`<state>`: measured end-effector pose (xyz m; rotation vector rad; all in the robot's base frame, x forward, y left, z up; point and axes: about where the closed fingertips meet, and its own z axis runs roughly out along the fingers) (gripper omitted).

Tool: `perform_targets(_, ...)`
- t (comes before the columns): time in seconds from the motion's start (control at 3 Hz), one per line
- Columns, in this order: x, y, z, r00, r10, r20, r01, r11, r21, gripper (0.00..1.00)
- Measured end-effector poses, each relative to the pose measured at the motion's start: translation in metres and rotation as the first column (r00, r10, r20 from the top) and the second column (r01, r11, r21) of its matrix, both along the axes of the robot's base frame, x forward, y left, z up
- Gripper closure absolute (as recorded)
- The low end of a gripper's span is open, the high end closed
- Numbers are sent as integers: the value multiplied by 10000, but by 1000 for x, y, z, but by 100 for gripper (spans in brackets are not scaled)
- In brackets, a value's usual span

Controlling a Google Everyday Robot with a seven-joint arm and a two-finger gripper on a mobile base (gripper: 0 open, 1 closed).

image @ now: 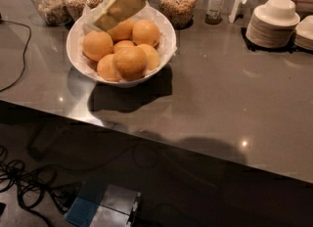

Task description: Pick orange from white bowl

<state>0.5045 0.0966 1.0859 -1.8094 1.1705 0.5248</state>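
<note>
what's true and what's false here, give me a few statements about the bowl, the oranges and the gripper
1. The white bowl holds several oranges. True.
2. The gripper hangs over the back part of the bowl, close above the oranges. True.
3. The stack of white dishes stands at the picture's left edge. False: it stands far right, apart from the bowl.
4. The bowl stands on the floor. False: it stands on the grey counter.
5. Glass jars stand behind the bowl. True.
</note>
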Motion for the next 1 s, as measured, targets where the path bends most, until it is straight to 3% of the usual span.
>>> perform_targets(0.33,0,0,0,10000,0,0,0,10000,0,0)
perform_targets(1.0,1,-1,-5,9998,-124,-130,124,9999,4,0)
